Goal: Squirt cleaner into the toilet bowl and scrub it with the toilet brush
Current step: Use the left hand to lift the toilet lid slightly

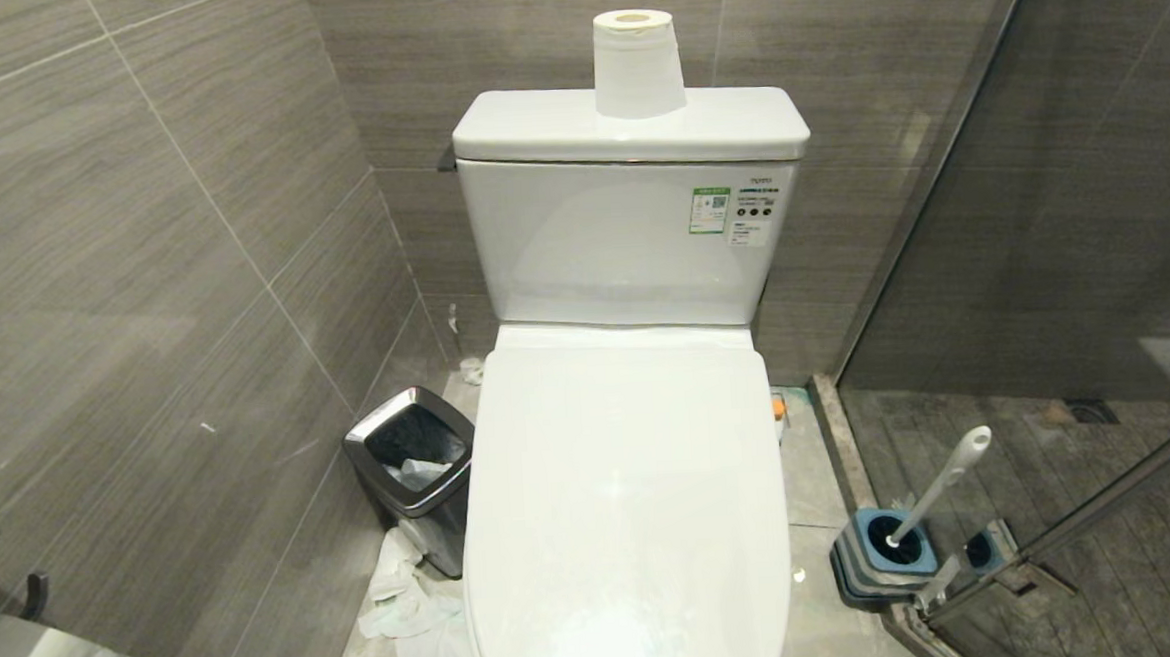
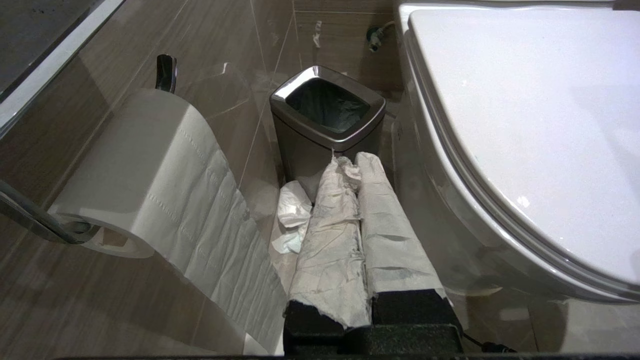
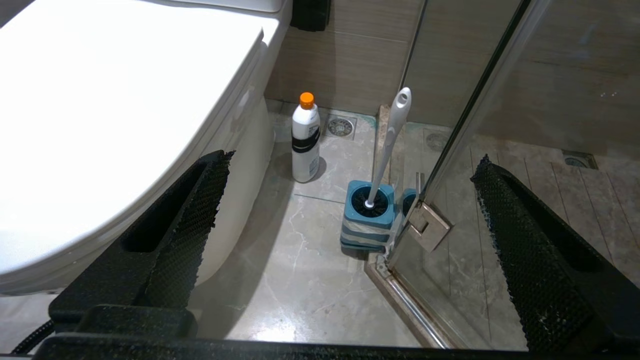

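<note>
Nothing's begun: the toilet bowl (image 1: pixel 623 487) is sitting with its lid down. Left gripper (image 2: pixel 357 165) fingers are closed, empty; right gripper (image 3: pixel 350 165) fingers are gaping, facing the bottle (image 3: pixel 305 137) and toilet brush (image 3: pixel 390 140). Lid-lifting looks next.

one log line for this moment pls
stage: not started | toilet lid: down | toilet brush: in holder, floor right of toilet | bottle: on floor | left gripper: shut, paper-wrapped | right gripper: open, empty

Left gripper (image 2: pixel 350 165) fingers (image 2: pixel 330 240) pressed together, wrapped in crumpled white paper, pointing 12 o'clock at chrome-rimmed bin (image 2: pixel 327 107). Toilet bowl (image 2: pixel 525 125), lid down, at 2 o'clock. Toilet roll (image 2: pixel 145 170) on wall holder at 9 o'clock. Crumpled tissue (image 2: pixel 292 215) on floor just before bin.
</note>
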You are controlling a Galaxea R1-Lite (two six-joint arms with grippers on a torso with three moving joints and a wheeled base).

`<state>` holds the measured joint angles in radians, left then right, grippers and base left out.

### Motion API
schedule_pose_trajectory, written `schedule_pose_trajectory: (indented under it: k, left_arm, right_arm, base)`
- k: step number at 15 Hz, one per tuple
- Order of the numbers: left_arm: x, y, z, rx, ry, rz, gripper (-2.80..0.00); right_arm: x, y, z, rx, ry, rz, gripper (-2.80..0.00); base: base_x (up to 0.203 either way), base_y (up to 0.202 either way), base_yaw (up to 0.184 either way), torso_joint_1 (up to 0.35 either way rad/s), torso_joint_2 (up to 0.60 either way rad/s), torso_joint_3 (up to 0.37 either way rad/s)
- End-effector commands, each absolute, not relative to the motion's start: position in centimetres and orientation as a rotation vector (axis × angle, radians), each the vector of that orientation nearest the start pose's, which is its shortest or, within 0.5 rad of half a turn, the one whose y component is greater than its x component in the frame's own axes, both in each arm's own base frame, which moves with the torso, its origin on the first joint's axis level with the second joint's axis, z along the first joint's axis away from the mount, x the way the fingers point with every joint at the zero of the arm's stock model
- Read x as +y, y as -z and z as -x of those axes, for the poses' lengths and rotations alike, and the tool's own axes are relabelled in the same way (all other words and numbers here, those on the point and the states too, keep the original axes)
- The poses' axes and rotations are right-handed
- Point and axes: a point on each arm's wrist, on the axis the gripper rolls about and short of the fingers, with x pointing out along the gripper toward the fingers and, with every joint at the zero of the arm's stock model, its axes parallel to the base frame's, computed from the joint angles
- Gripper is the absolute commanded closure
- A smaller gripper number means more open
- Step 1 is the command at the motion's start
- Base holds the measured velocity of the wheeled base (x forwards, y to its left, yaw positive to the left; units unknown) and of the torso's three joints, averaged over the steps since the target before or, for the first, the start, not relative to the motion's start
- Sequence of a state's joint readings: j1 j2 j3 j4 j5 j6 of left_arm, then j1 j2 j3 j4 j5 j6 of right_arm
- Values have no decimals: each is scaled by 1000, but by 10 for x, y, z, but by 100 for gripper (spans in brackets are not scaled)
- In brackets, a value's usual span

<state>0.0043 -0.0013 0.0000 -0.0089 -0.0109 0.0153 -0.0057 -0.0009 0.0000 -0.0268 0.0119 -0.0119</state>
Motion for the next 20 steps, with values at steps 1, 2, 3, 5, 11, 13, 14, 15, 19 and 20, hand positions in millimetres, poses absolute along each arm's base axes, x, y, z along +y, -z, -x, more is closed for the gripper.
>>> schedule_pose_trajectory:
  k: [1,2,3,5,11,13,14,15,19,20]
  left_arm:
    - [0,-74,22,-3,6,-15,0]
    - [0,-74,22,-3,6,-15,0]
    - [0,-74,22,-3,6,-15,0]
    - [0,-74,22,-3,6,-15,0]
    - [0,-74,22,-3,6,-15,0]
    - [0,-74,22,-3,6,-15,0]
    - [0,-74,22,-3,6,-15,0]
    - [0,-74,22,-3,6,-15,0]
    - [0,-74,22,-2,3,-14,0]
    - [0,-74,22,-3,3,-13,0]
  right_arm:
    - [0,-75,22,-18,-6,12,-280]
    - [0,-75,22,-18,-6,12,-280]
    - [0,-75,22,-18,-6,12,-280]
    - [0,-75,22,-19,-6,12,-280]
    - [0,-75,22,-19,-4,12,-280]
    - [0,-75,22,-20,-4,12,-280]
    - [0,-75,22,-20,-4,12,-280]
    - [0,-75,22,-18,-4,12,-280]
    - [0,-75,22,-20,-4,11,-280]
    - [0,-75,22,-20,-4,11,-280]
  base:
    - [0,0,0,0,0,0]
    - [0,0,0,0,0,0]
    - [0,0,0,0,0,0]
    - [0,0,0,0,0,0]
    - [0,0,0,0,0,0]
    - [0,0,0,0,0,0]
    - [0,0,0,0,0,0]
    - [0,0,0,0,0,0]
    - [0,0,0,0,0,0]
    - [0,0,0,0,0,0]
